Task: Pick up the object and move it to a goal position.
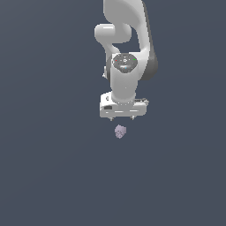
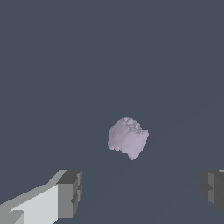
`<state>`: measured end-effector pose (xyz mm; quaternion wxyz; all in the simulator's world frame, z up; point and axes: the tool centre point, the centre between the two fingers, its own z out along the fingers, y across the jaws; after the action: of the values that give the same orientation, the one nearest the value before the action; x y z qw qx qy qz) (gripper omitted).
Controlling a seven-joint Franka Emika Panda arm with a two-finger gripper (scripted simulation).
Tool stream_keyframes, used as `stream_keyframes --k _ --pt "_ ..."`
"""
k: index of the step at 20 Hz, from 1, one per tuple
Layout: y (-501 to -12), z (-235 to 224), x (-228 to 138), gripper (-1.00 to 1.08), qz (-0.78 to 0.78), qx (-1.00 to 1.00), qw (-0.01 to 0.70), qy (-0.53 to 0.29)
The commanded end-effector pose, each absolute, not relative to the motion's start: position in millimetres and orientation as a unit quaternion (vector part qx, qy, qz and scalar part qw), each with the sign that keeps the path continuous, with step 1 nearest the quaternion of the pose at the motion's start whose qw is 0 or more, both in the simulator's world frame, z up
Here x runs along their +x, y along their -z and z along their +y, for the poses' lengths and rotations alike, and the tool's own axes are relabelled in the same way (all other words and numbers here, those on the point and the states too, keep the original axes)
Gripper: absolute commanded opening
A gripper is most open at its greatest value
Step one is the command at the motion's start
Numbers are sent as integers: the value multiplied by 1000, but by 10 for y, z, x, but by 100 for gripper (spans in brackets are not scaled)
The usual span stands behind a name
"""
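A: How do the fingers (image 2: 69, 194) stand?

B: Spread wide. In the wrist view one grey pad sits at each side with a broad gap of bare floor between them, and nothing is in that gap. The gripper (image 1: 123, 118) is released and holds nothing; neither pad touches the object (image 2: 127, 138).

A: And where is the object relative to the gripper?

B: In the exterior view the object (image 1: 120, 131) shows just below the gripper's short fingertips, apart from them. Whether it rests on the floor (image 1: 48, 176) cannot be told from either picture. In the wrist view it lies beyond the line of the pads, roughly midway between the two.

A: What does it look like?

B: A small pale lavender chunk, roughly cube-like with rounded corners, its surface lumpy and finely pitted. It is far smaller than the gripper body.

A: Other surfaces?

B: The arm (image 1: 128, 39) is smooth glossy white with rounded joints; the finger pads are matte grey and blocky, on a white finger. The floor is flat, uniform slate grey.
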<state>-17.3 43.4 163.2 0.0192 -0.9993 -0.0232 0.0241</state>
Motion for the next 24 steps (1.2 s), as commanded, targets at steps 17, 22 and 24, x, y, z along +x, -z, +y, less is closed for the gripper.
stream_keyframes --k 17,22,24 --pt "-1611 327 -139 100 -41 -999 6 -18" --pt "-1546 336 -141 100 -19 -1000 6 -16" --pt "-1507 342 -143 100 -6 -1000 5 -15"
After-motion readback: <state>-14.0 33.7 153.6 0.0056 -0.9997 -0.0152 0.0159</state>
